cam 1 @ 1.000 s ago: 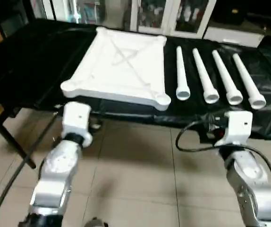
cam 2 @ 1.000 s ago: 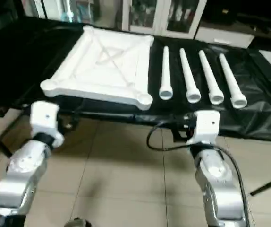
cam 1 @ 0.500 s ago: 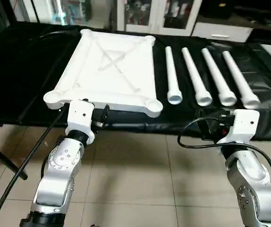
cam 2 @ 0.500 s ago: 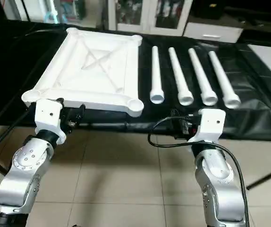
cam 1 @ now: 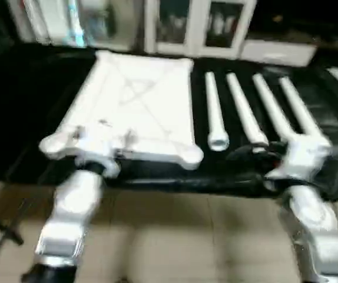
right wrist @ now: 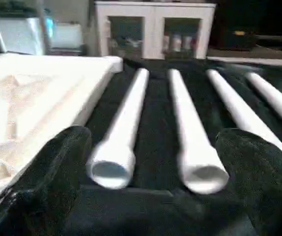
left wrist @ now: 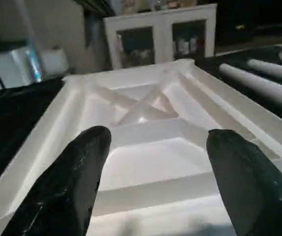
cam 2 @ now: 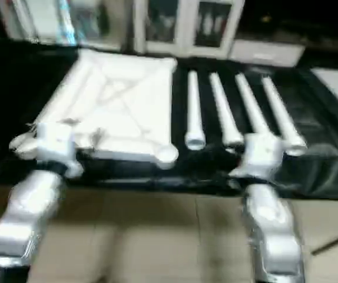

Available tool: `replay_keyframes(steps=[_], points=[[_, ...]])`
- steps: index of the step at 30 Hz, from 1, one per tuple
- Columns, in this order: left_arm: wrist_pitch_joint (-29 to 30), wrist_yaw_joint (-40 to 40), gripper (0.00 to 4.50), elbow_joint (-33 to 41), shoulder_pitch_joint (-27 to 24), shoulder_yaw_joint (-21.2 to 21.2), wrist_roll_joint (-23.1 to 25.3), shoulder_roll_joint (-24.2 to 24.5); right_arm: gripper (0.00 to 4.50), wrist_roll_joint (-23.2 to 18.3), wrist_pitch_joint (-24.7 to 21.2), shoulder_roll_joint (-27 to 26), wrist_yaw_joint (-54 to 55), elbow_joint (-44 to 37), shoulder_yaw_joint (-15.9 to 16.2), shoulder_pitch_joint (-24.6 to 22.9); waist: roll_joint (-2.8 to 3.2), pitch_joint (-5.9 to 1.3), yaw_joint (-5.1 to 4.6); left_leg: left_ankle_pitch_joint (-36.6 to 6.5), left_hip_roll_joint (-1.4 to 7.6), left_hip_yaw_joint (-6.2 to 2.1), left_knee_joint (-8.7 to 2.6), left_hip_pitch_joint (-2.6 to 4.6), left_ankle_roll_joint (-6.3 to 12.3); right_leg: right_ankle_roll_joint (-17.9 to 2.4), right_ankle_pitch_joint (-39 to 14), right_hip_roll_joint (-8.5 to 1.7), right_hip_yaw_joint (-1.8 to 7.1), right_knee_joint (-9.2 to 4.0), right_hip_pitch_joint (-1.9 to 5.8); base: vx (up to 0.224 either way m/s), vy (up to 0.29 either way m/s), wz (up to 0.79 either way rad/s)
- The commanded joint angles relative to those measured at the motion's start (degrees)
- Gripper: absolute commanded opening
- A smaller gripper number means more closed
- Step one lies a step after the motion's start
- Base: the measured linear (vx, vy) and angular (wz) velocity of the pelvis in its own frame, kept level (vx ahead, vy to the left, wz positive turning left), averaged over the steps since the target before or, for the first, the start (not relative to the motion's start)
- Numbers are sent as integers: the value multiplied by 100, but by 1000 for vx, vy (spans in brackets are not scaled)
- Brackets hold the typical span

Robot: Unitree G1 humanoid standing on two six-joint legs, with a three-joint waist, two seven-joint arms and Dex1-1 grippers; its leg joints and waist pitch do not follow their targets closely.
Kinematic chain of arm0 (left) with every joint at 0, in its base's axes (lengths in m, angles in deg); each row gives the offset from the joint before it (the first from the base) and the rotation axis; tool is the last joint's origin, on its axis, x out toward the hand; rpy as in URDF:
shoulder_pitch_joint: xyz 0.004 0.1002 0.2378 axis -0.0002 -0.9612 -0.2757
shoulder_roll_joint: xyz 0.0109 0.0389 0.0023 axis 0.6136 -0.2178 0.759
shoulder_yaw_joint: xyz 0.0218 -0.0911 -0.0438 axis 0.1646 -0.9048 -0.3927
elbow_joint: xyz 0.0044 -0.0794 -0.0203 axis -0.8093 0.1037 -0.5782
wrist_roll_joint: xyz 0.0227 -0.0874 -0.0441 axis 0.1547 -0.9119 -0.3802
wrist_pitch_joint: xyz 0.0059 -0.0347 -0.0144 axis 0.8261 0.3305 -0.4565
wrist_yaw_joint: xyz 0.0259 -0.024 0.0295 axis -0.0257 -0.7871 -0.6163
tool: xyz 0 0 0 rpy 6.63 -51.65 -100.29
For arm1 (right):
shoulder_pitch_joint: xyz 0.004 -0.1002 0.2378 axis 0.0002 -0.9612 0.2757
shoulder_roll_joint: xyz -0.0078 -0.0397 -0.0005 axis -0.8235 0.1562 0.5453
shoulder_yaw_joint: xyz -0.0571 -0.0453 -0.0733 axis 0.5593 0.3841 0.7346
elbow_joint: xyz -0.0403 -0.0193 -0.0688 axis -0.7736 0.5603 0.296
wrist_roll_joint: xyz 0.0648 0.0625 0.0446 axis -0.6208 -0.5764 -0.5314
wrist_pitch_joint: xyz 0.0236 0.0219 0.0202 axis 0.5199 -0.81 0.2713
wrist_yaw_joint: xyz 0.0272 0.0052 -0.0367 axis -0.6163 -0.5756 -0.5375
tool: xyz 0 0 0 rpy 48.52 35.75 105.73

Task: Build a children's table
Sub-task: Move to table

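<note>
On the black-draped table (cam 1: 16,118), the ribbed white tabletop (cam 1: 135,105) lies left beneath the wide-open left tool (left wrist: 153,162), four white legs (cam 1: 215,115) lie right before the spread right tool (right wrist: 153,172), glass-fronted white cabinets (cam 1: 198,26) behind.

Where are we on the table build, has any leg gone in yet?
None yet. Done: the tabletop lies ribbed side up on the black work table, and four legs lie loose beside it. In hand: nothing; the left gripper is open at the tabletop's near edge, the right gripper open facing the leg ends. Left: all four legs into the corner sockets.
</note>
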Motion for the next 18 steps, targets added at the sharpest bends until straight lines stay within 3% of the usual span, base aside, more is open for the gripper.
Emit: replay_keyframes(steps=[1,2,3,4,5,6,7,8,9,10,11,12,13,14,15,16,17,18], points=[[42,37,356,91,86,190,50,-87,442,-18,22,108,5,-44,-198,-67,56,-269,-165,360,828,-500,-763,612,2399,275,523,-122,88,-22,-525,89,11,-9],[41,37,356,92,91,191,53,-95,442,-14,25,118,-5,-52,-193,-74,-68,-189,-147,-261,743,-296,-885,537,2208,4,1019,-217,204,-309,-537,82,-15,-5],[37,31,356,85,102,192,53,-109,442,-3,29,120,-13,-59,-197,-81,-349,-163,-137,-1223,434,-6,-832,364,1687,-104,1024,-421,519,-989,-188,82,-15,-5],[37,31,356,84,103,193,53,-110,442,-2,30,120,-13,-59,-198,-81,-349,-163,-137,-1223,434,-6,-832,364,1687,-104,1024,-421,519,-989,-188,84,-92,9],[45,16,356,86,106,203,30,-112,442,-20,10,68,10,-58,-246,-49,-456,-165,137,-906,-145,240,390,75,813,-153,-2872,-1147,1347,-1753,359,105,-104,13],[45,16,356,86,106,203,30,-112,442,-20,10,68,10,-58,-246,-49,-444,-149,177,-585,-110,175,474,-23,569,-387,-3298,-1144,1342,-1763,448,105,-104,13],[60,10,356,89,103,214,13,-112,442,-21,-14,45,21,-72,-265,-17,-447,-139,198,-154,-123,94,487,-202,258,-574,-3085,-968,1202,-1651,624,132,-57,-1],[62,20,356,86,104,207,20,-121,442,-28,-23,53,22,-79,-254,-8,-390,-100,213,-87,-71,66,436,-217,205,-836,-2753,-988,1191,-1645,622,122,-21,3],[62,21,356,86,103,206,21,-121,442,-28,-23,54,22,-80,-253,-8,-288,-31,220,179,53,85,119,-113,208,-1619,-2160,-750,967,-1757,546,122,-21,3],[61,29,356,87,100,200,29,-126,442,-32,-26,62,24,-87,-242,-10,-204,-28,214,250,130,103,-106,-33,228,-1710,-2097,-623,803,-1748,502,116,31,17],[57,38,356,94,94,200,40,-126,442,-44,-47,73,11,-101,-227,-14,18,-71,139,254,327,145,-553,160,174,-1589,-1752,-365,368,-1677,489,132,100,9],[51,44,356,101,89,205,49,-123,442,-60,-81,85,-9,-115,-213,-18,218,-85,-78,-1292,750,-335,-905,578,278,-1214,-1156,8,79,-1072,55,132,100,9],[49,47,356,102,88,208,54,-121,442,-82,-98,92,-37,-127,-204,-20,240,-155,-161,-1911,965,-564,-994,850,422,-1000,-728,-17,92,-674,-167,168,133,7],[47,49,356,103,87,211,59,-119,442,-102,-113,98,-62,-138,-196,-23,215,-235,-189,-2053,1050,-695,-978,1008,651,-776,-370,-67,79,-482,-306,171,98,9],[47,54,356,108,88,220,70,-116,442,-125,-144,119,-100,-156,-182,-30,199,-200,-196,-1594,924,-625,-898,927,1399,-128,270,-115,44,-279,-537,171,98,9],[46,54,356,110,91,230,78,-115,442,-149,-162,126,-147,-168,-185,-36,158,-241,-225,-1272,888,-613,-848,999,1658,-42,429,-141,32,-272,-651,154,67,1],[48,53,356,111,94,237,84,-113,442,-155,-171,131,-172,-173,-191,-40,101,-269,-244,-630,808,-490,-822,989,2015,25,735,-183,37,-279,-766,153,25,1],[49,51,356,115,94,244,85,-109,442,-146,-177,134,-183,-174,-200,-43,-55,-240,-259,-292,672,-251,-826,865,2028,-132,1133,-279,125,-539,-743,153,25,1]])
